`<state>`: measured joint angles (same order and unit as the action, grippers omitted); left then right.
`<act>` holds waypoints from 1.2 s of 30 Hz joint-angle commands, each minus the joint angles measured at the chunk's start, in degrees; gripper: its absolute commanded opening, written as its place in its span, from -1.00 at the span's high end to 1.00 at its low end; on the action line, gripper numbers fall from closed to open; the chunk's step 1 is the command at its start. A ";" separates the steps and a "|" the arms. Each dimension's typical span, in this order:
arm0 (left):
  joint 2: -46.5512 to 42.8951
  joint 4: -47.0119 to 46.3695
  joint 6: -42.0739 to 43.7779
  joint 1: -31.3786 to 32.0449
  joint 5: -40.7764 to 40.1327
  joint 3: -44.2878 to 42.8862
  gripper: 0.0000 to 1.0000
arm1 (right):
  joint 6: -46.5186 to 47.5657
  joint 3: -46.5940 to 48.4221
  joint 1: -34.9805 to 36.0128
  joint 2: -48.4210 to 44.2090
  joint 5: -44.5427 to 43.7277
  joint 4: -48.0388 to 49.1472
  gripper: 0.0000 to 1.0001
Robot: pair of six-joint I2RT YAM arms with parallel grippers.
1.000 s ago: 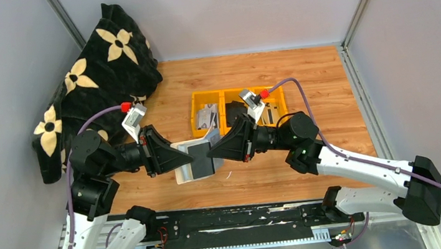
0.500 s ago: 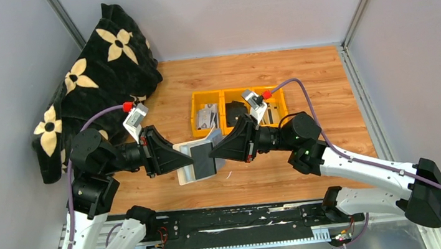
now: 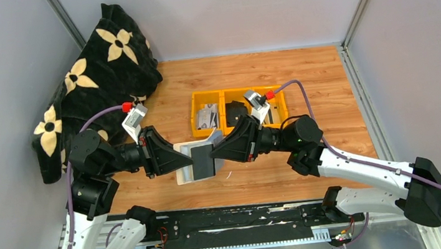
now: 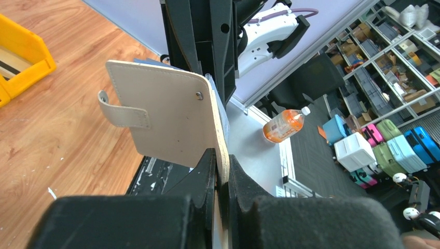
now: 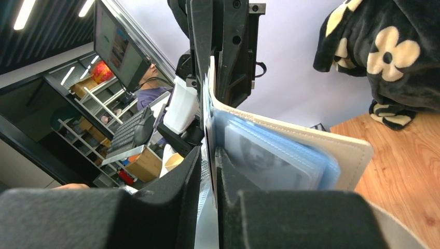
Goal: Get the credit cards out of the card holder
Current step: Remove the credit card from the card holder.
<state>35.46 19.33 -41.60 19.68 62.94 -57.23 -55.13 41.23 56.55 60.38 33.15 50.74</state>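
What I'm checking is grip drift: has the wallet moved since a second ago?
No. The wallet stays where it was, just below the left yellow bin in the overhead view, pinched by the left gripper.

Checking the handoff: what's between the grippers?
Only the open card holder, the left gripper clamped on one edge, the right gripper at the other; top view.

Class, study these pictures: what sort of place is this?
Probably a robotics lab: two robot arms mounted at a wooden table boxed in by grey panels, and, in the wrist views, shelves of storage bins and a monitor beyond.
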 commanded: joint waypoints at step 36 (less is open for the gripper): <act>-0.11 -5.16 -3.02 0.26 -6.33 -3.33 1.00 | -2.04 -8.71 3.25 -0.66 -4.44 15.31 1.00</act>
<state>36.18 18.31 -43.59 19.86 59.44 -58.24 -58.11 33.71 58.19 60.38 29.02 63.53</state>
